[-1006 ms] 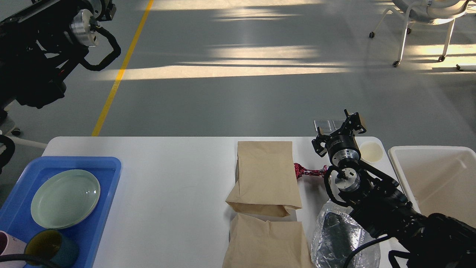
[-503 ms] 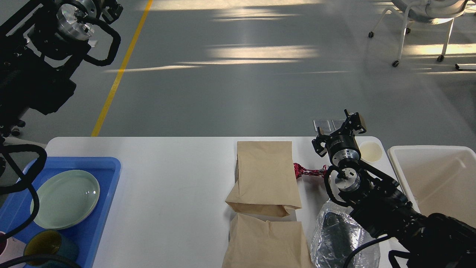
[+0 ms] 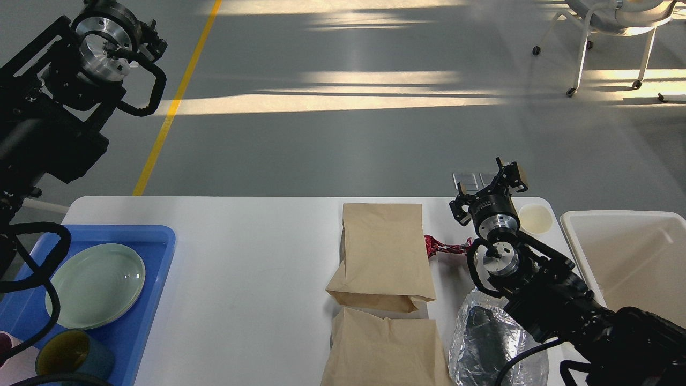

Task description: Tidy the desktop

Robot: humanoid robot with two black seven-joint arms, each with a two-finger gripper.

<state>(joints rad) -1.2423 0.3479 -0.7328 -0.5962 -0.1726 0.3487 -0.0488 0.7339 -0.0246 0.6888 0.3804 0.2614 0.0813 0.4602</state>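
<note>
The desktop [image 3: 241, 279] is a large white tabletop. Two brown paper bags lie on it, one in the middle [image 3: 383, 252] and one at the front edge [image 3: 383, 348]. A red crumpled wrapper [image 3: 442, 246] lies right of the upper bag. A clear crinkled plastic bag [image 3: 482, 338] lies under my right arm. A small round cream lid [image 3: 535, 219] sits near the far right corner. My right gripper [image 3: 504, 179] hovers over the far right edge next to the lid; its fingers look small and dark. My left gripper [image 3: 147, 40] is raised high above the floor at upper left, with nothing seen in it.
A blue tray [image 3: 155, 252] at the left holds a pale green plate [image 3: 95, 285], a dark cup with a yellow inside [image 3: 69, 354] and part of a pink mug. An off-white bin [image 3: 632, 257] stands at the right. A wheeled chair [image 3: 611, 32] stands far right on the floor.
My left arm has swung at upper left, its wrist turning and coming slightly lower, and its cable now hangs over the tray's left edge. The right arm and the things on the table have not moved.
</note>
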